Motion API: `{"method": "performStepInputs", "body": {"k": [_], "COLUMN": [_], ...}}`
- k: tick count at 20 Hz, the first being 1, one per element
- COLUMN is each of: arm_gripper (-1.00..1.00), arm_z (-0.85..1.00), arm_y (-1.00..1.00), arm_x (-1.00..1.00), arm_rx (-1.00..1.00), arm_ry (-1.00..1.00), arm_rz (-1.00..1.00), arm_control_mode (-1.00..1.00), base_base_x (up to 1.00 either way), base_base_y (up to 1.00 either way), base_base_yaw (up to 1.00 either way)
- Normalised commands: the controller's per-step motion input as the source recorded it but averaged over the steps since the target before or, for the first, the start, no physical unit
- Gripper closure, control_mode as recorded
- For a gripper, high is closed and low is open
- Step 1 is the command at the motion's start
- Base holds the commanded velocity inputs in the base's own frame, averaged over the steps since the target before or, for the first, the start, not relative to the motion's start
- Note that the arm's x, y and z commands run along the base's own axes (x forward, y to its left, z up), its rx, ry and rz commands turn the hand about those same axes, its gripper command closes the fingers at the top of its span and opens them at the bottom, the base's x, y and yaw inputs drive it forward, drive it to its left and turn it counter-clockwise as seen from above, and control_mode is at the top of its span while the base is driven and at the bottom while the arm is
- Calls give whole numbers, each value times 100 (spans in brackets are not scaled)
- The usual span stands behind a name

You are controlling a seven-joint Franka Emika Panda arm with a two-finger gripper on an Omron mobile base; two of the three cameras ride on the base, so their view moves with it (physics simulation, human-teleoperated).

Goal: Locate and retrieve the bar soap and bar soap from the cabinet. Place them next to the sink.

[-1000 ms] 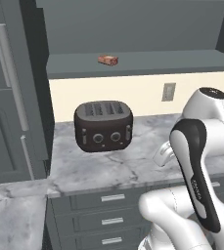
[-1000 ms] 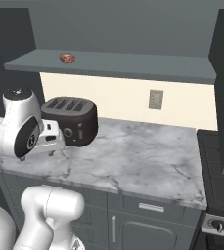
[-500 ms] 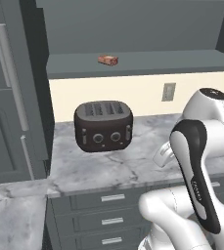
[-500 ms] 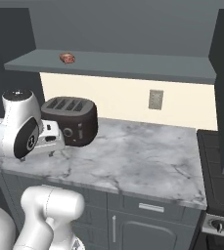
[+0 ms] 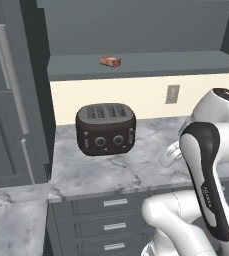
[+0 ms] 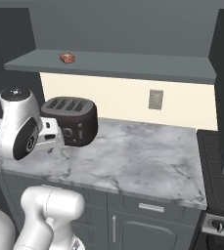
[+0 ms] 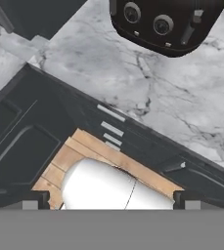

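Observation:
A reddish-brown bar soap (image 5: pixel 110 61) (image 6: pixel 67 58) lies on the long shelf board of the dark slate-grey cabinet (image 5: pixel 156 65) (image 6: pixel 128 64), above the counter. My gripper (image 7: pixel 111 200) hangs well below it, in front of the counter's edge, pointing down. Its fingertips (image 7: pixel 35 199) stand wide apart with nothing between them, so it is open. In the left base view my hand (image 5: pixel 169 154) (image 6: pixel 50 135) sits to the right of the toaster, at counter height. The sink is out of view.
A black four-slot toaster (image 5: pixel 106 129) (image 6: pixel 73 119) (image 7: pixel 167 22) stands on the marble counter (image 5: pixel 116 172) (image 6: pixel 143 156). Grey drawers (image 5: pixel 111 217) run under it. A wall outlet (image 5: pixel 172 93) sits behind, tall grey doors (image 5: pixel 11 100) at left, a stove (image 6: pixel 218 171) at right.

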Motion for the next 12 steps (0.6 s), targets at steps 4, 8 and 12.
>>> {"method": "performStepInputs", "body": {"k": [4, 8, 12], "arm_gripper": [-100, -100, -100], "arm_z": [47, 41, 54], "arm_y": [2, 26, 11], "arm_x": [0, 7, 21], "arm_rx": [15, 12, -2], "arm_ry": [-25, -14, -10], "arm_rz": [-4, -1, 0], "arm_control_mode": [-100, -100, -100], "base_base_x": [0, 0, 0], "base_base_y": [0, 0, 0], "base_base_yaw": [0, 0, 0]}}
